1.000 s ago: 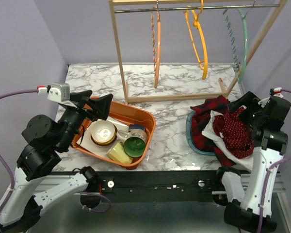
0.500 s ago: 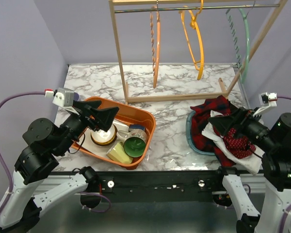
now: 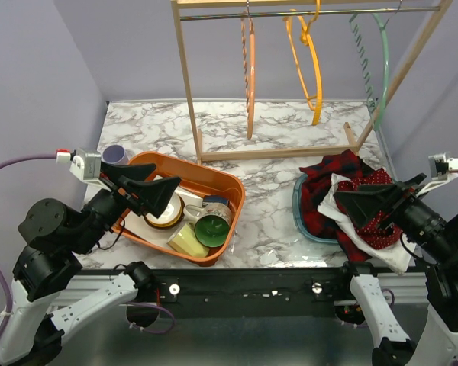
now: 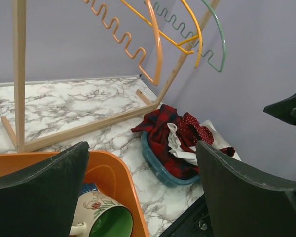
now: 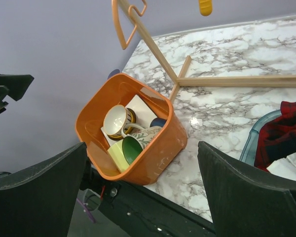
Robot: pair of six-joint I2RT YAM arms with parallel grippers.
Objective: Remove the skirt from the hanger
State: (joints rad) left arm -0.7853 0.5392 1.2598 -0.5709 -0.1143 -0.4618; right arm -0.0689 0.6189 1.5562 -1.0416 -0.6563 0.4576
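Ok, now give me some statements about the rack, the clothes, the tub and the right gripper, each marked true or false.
1. An orange hanger, a yellow hanger and a green hanger hang on the rack. True.
2. A skirt hangs on the green hanger. False: it is bare, and so are the other two.
3. The red clothes are piled in the blue basin. True.
4. The right gripper is shut on the red cloth. False: its jaws stand open and hold nothing.
5. The orange tub is empty. False: it holds cups and a bowl.
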